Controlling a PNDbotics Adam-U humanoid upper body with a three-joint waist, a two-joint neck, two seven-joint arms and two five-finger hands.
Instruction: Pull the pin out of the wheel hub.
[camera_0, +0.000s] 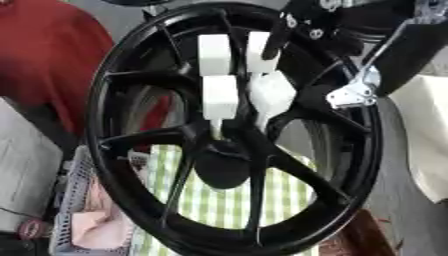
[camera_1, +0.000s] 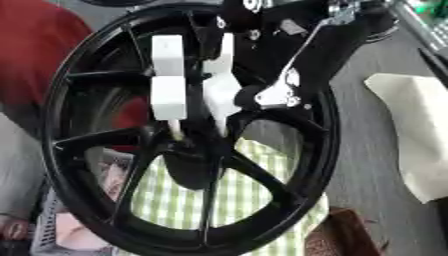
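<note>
- Left eye view is filled by a large black spoked wheel hub (camera_0: 131, 165), held upright close to the camera.
- Robot's right hand (camera_0: 254, 80), with black fingers (camera_0: 219, 95) and bare metal linkages, comes from above onto the hub's centre (camera_0: 223, 150).
- Two white pins narrow to thin shafts that stand in the hub; the black fingers are beside the right-hand one, but whether they hold it cannot be told.
- Behind the spokes lies a green-and-white checked cloth (camera_0: 219, 205).
- A grey mesh basket (camera_0: 70, 220) stands at lower left.
- Left hand shows nowhere.
</note>
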